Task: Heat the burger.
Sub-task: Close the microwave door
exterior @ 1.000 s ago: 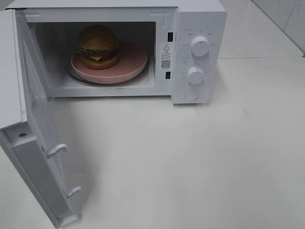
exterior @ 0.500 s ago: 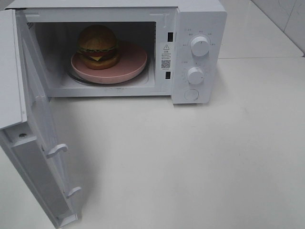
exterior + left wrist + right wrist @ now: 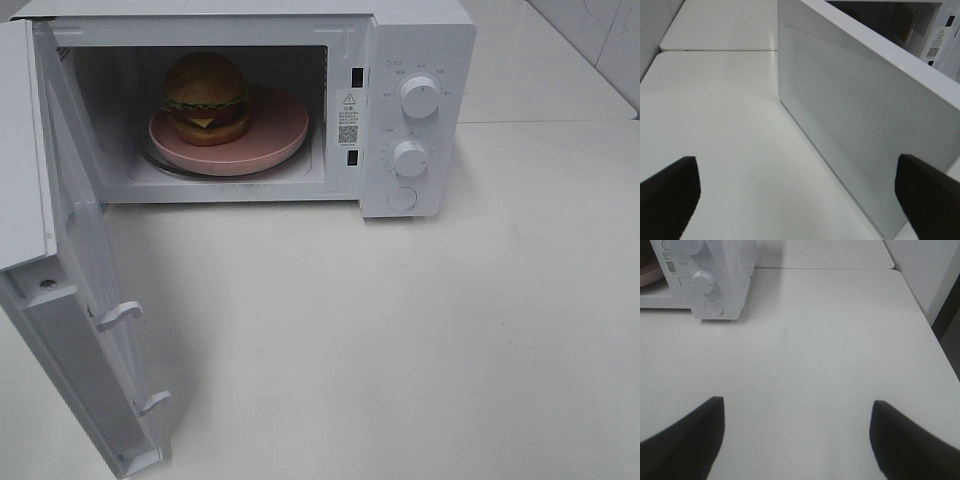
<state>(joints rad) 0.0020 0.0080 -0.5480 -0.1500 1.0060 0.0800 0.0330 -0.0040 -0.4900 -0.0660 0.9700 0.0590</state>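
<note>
The burger sits on a round pink plate inside the white microwave, toward the plate's left side. The microwave door hangs wide open to the left. No gripper shows in the exterior high view. My left gripper is open and empty, facing the outer face of the open door from close by. Out over the bare table, to the right of the microwave, my right gripper is open and holds nothing.
Two dials and a round button are on the microwave's right panel. The white table stretches in front of and to the right of the microwave. Its right edge shows in the right wrist view.
</note>
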